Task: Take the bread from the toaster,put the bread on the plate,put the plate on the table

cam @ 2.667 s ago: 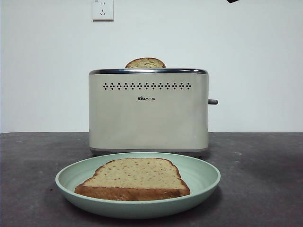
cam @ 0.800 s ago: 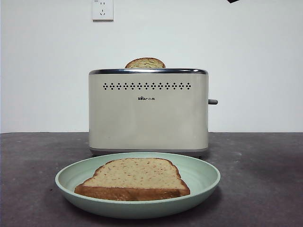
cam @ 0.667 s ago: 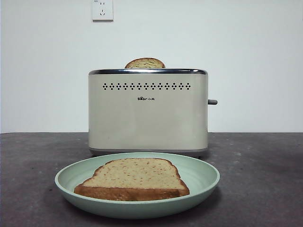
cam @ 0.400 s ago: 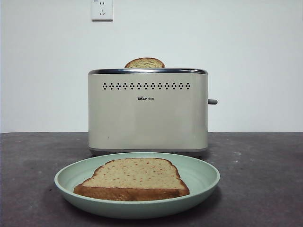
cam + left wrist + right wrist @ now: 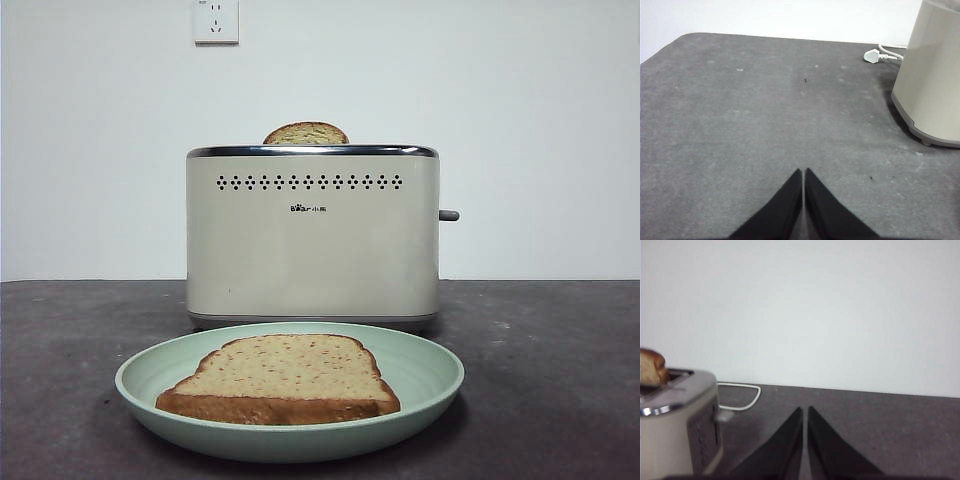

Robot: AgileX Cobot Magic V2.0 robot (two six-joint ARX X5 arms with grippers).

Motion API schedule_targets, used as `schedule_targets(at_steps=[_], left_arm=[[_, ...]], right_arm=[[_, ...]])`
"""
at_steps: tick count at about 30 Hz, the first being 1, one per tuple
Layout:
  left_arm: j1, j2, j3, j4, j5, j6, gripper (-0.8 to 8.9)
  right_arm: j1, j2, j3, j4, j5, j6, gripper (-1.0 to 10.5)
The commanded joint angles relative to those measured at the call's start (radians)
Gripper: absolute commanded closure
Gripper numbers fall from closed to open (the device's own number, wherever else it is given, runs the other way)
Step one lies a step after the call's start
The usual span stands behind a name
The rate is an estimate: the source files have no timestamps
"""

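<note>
The bread [image 5: 285, 375], a flat tan slice with reddish flecks, lies on the mint-green plate [image 5: 430, 375], which rests on the table [image 5: 560, 380] in front of the cream toaster [image 5: 312, 240]. A second slice [image 5: 306, 133] shows only its rounded brown top in the toaster slot; it also shows in the right wrist view [image 5: 652, 367]. My left gripper [image 5: 803, 172] is shut and empty over bare table beside the toaster [image 5: 932, 75]. My right gripper [image 5: 804, 410] is shut and empty, raised beside the toaster [image 5: 680, 425]. Neither gripper shows in the front view.
A white plug and cord [image 5: 882, 55] lie on the table behind the toaster; the cord also shows in the right wrist view [image 5: 742, 397]. A wall socket [image 5: 217, 20] sits above. The toaster's grey lever [image 5: 449, 215] sticks out on its right side.
The black arm tip at the top right corner of the front view has left the picture. The plate, bread and toaster have stayed where they were.
</note>
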State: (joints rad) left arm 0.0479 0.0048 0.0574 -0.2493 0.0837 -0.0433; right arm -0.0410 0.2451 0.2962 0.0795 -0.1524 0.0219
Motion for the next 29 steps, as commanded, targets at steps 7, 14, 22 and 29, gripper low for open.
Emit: schedule_targets(at_steps=[7, 14, 22, 29], left_arm=[[0.002, -0.002, -0.021, -0.012, 0.001, -0.003, 8.06], [0.002, -0.002, -0.021, -0.012, 0.001, -0.003, 8.06], [0.002, -0.002, -0.021, -0.012, 0.001, -0.003, 8.06], [0.002, -0.002, -0.021, -0.012, 0.001, -0.003, 8.06]], right_arm=[[-0.021, -0.166, -0.229, 0.047, 0.03, 0.004, 9.4], [-0.022, -0.223, -0.286, -0.013, 0.03, 0.007, 9.4], [-0.021, -0.241, -0.286, -0.163, 0.03, 0.005, 9.4], [-0.021, -0.241, -0.286, -0.238, 0.03, 0.004, 9.4]])
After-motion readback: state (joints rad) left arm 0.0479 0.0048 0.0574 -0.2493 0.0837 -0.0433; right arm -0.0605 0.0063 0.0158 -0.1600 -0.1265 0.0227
